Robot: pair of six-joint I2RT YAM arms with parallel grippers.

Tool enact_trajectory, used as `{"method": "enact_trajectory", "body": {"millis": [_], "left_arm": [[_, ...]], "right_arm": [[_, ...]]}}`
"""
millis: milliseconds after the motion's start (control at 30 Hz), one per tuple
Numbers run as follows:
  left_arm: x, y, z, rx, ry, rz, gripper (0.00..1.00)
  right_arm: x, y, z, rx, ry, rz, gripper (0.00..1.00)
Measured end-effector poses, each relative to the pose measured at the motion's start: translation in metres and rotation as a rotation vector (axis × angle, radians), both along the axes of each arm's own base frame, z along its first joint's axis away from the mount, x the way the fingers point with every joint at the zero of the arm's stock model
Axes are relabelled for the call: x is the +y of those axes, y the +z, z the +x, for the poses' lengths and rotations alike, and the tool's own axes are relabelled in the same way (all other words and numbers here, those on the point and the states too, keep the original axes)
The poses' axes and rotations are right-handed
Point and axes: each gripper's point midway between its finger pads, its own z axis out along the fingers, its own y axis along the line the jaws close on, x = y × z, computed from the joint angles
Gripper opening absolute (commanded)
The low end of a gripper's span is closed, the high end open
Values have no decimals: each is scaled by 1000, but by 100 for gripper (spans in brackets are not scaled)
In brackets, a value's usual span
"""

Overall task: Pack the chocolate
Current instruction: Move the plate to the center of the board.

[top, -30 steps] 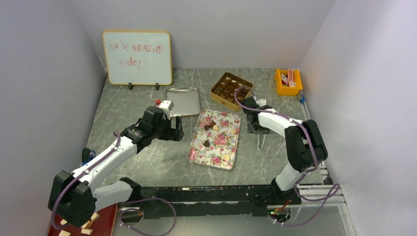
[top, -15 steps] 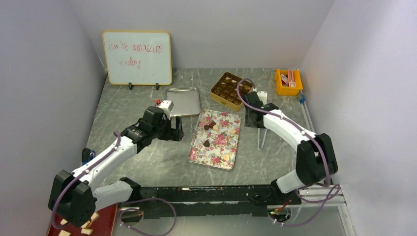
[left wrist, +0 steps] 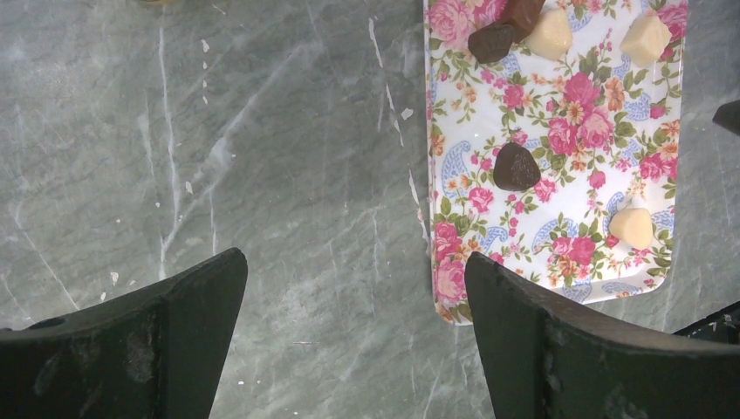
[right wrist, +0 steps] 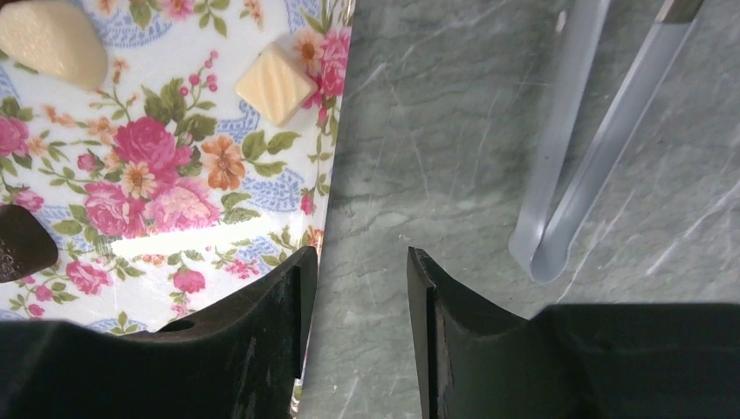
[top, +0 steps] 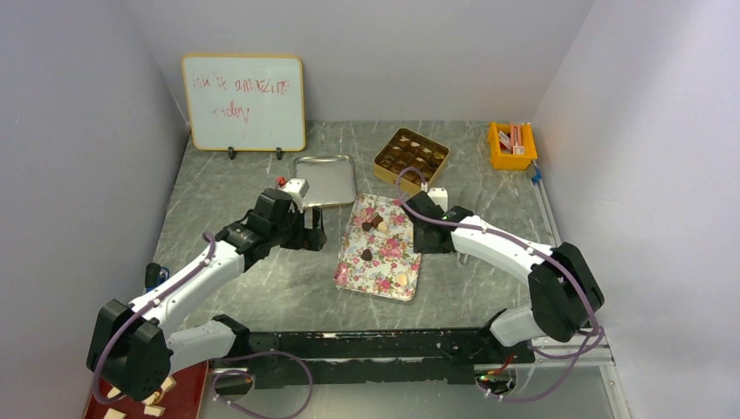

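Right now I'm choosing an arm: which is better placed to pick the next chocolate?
Likely right: the right gripper straddles the tray edge with a cream chocolate just ahead; the left gripper hangs over bare table beside it.

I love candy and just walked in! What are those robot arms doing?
They're packing chocolates into a box. Six lie on the flowery tray. The right gripper hovers empty at the tray's right edge, jaws partly open. The left gripper hangs wide open left of the tray, holding nothing.
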Motion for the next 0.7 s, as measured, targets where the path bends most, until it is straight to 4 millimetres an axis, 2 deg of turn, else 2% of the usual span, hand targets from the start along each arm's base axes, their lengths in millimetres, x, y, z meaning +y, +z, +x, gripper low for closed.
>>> {"method": "enact_trajectory", "body": {"millis": [167,700], "left_arm": [[0,0,0,0,0,0,100],[0,0,0,0,-2,4,100]], "right_arm": [[5,-9,-7,17,-5,13,44],[19,-36,-12,43,-15,44,38]]}}
